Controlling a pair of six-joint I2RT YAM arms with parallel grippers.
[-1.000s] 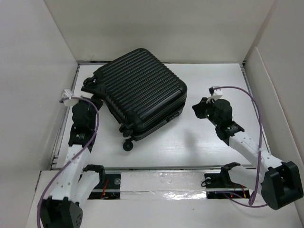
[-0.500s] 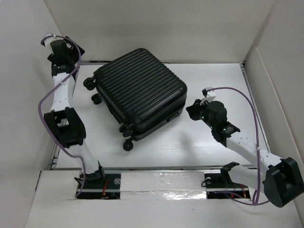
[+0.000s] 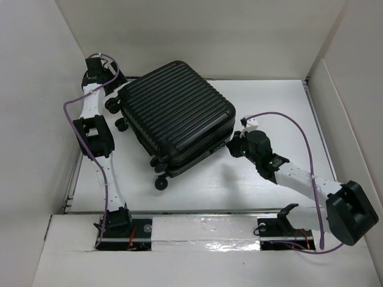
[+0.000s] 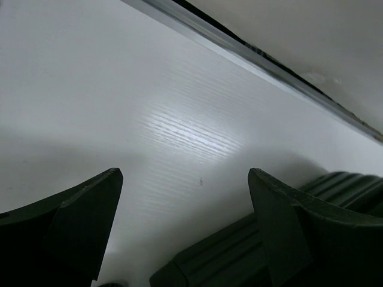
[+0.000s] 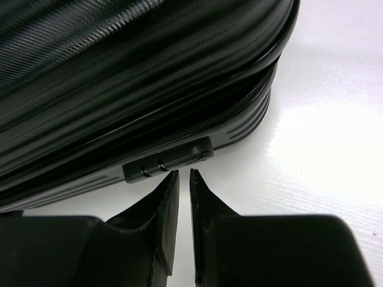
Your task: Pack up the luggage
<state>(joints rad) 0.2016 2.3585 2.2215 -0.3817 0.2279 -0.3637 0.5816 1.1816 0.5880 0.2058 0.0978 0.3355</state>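
Note:
The luggage (image 3: 176,110) is a black ribbed hard-shell suitcase lying closed on the white table. Its caster wheels (image 3: 161,183) stick out at the near and left sides. My left gripper (image 3: 115,82) is at its far-left corner. In the left wrist view it (image 4: 185,176) is open and empty, with the ribbed shell (image 4: 227,257) just below the right finger. My right gripper (image 3: 231,147) is by the suitcase's right side. In the right wrist view it (image 5: 184,173) is shut on nothing, with its tips just short of the lock block (image 5: 167,160) under the zipper seam.
White walls enclose the table on the left (image 3: 36,107), back and right (image 3: 353,107). A metal rail (image 4: 251,51) runs along the far table edge. A foil-covered strip (image 3: 203,230) lies between the arm bases at the near edge.
The left arm has moved farther back and down to the suitcase's far-left corner. The right gripper has moved left, closer to the suitcase's side.

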